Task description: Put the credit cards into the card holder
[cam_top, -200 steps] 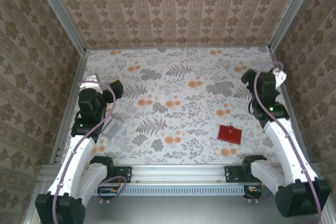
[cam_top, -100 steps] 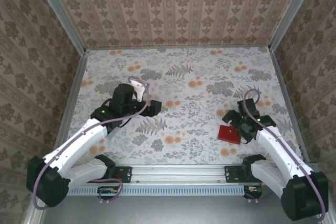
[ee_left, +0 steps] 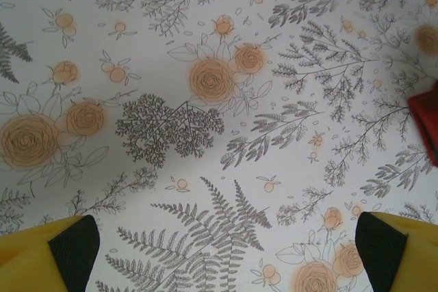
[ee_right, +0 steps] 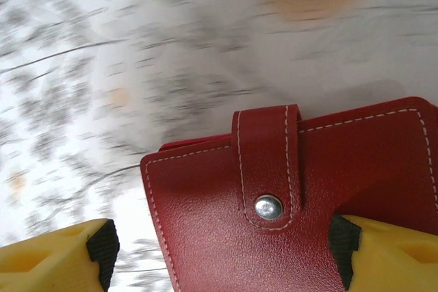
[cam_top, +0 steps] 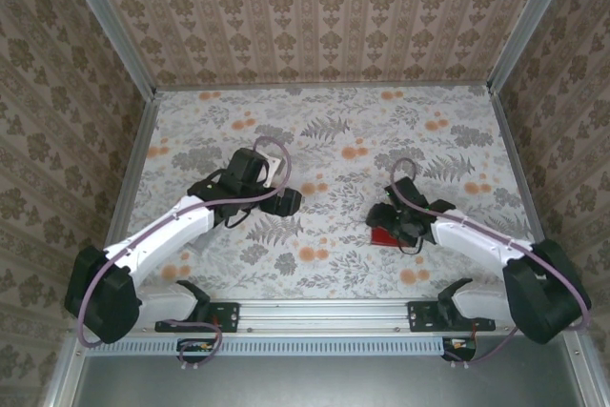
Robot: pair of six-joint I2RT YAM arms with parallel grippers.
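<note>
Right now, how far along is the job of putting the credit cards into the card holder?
Done: nothing visible yet. The card holder lies on the table with its strap snapped shut. In hand: the right gripper is closing on the holder, and the left gripper is open above the table. Left: unsnap and open the holder, fetch the cards, slide them in.

The left gripper hangs over a pale cloth-covered surface printed with grey ferns and orange blossoms. Its two yellow fingers sit in the lower corners, spread wide apart, each tipped with a black pad, with bare surface between them. At the right edge, a corner of a flat red card holder lies on the surface, well apart from both fingers.
</note>
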